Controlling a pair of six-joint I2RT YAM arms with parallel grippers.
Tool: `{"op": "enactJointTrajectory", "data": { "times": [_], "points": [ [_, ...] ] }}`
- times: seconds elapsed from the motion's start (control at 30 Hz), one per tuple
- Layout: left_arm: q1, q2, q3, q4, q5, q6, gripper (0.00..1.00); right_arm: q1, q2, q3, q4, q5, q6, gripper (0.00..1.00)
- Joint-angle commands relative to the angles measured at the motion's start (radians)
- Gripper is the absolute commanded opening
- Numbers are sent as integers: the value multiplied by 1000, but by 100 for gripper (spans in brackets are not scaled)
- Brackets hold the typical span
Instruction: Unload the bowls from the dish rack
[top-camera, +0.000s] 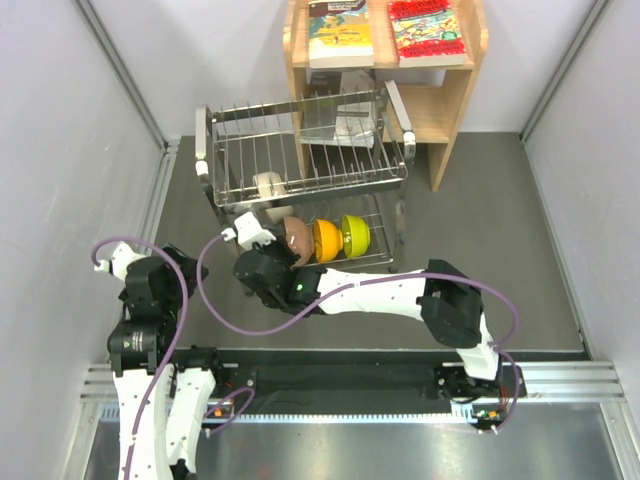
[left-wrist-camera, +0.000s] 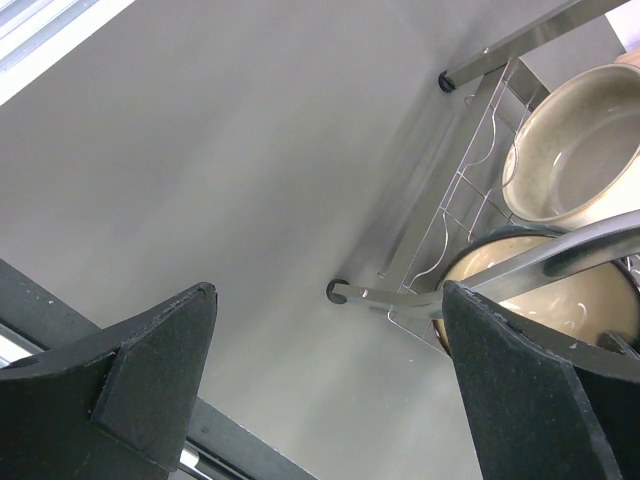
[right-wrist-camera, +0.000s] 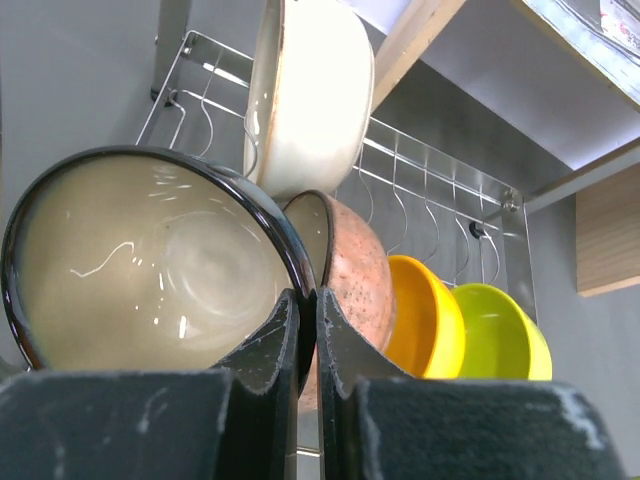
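Note:
The steel wire dish rack stands at mid-table. A cream-white bowl sits in its lower tier. Pinkish-brown, orange and yellow-green bowls stand on edge in the lower tier. My right gripper is shut on the dark rim of the teal-blue bowl, whose pale inside faces the camera, just left of the pinkish-brown bowl. In the top view my right gripper hides that bowl. My left gripper is open and empty over bare table, left of the rack's foot.
A wooden bookshelf with books stands behind the rack at the right. Grey walls close in both sides. The left arm is folded near the left front. A metal rail runs along the near edge.

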Motion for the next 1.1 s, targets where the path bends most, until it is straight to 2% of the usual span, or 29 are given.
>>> {"op": "enactJointTrajectory", "data": {
  "times": [0.0,0.63,1.07],
  "points": [
    [-3,-11,-4,61,-3,12,99,-10,-124,4,139,66,-34,0],
    [-2,3,-4,63,2,20,99,-26,-181,20,147,101,-101,0],
    [-2,0,-4,63,5,20,99,-37,-355,-143,73,132,-8,0]
  ]
}}
